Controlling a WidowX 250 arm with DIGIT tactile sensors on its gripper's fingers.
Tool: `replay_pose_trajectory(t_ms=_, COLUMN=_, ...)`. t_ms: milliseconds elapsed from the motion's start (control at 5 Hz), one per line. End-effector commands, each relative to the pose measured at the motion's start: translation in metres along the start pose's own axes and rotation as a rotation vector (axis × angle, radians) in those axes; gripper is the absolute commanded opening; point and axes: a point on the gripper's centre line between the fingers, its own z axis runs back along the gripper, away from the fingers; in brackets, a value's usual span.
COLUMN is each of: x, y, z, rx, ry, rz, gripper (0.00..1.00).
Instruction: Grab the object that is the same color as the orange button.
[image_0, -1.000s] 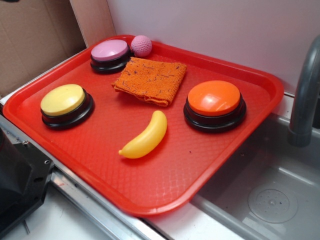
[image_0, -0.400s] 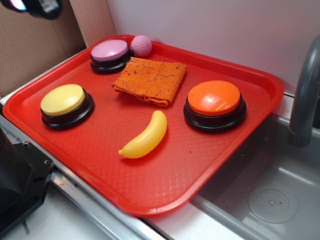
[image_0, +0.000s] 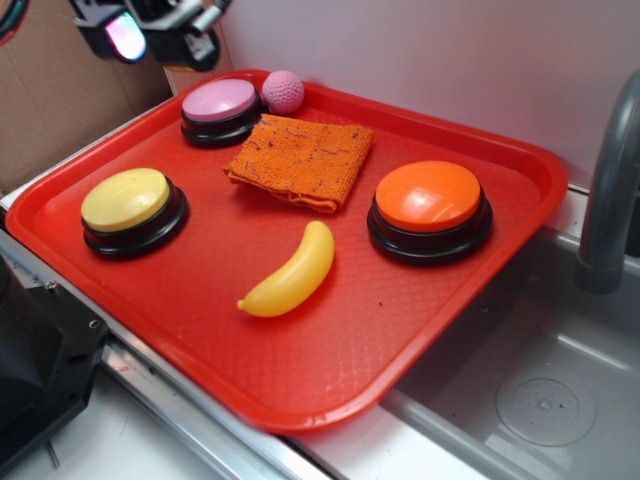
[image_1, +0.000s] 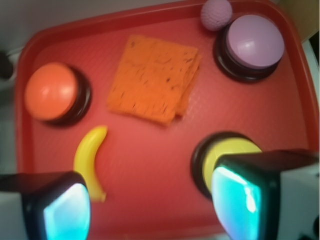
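Hovering high over the tray, gripper (image_1: 150, 200) with fingers apart and nothing between them.

On the red tray (image_0: 330, 370) the orange cloth (image_0: 302, 160) lies flat near the middle, the pink ball (image_0: 283, 91) at its 11 o'clock, the orange button (image_0: 429, 210) at 4 o'clock, the toy banana (image_0: 292, 272) at 6 o'clock. Folded knit: likely light, soft and limp, so it should bunch and sag when lifted. I would pinch a folded edge or pluck the centre. The tray's textured plastic looks slick; clear floor surrounds the cloth. A steel sink (image_0: 540, 400) sits beside the tray.
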Motion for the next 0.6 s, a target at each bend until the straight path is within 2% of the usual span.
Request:
replay_pose_trajectory(t_ms=0, x=0.034, y=0.019, z=-0.049, rx=0.135, ry=-0.066, rz=0.124, gripper=1.00)
replay_pose_trajectory(t_ms=200, x=0.042, y=0.028, z=-0.077, rx=0.115, ry=-0.097, rz=0.156, gripper=1.00)
replay_pose_trajectory(t_ms=400, x=0.048, y=0.031, z=-0.100, rx=0.127, ry=-0.088, rz=0.149, gripper=1.00)
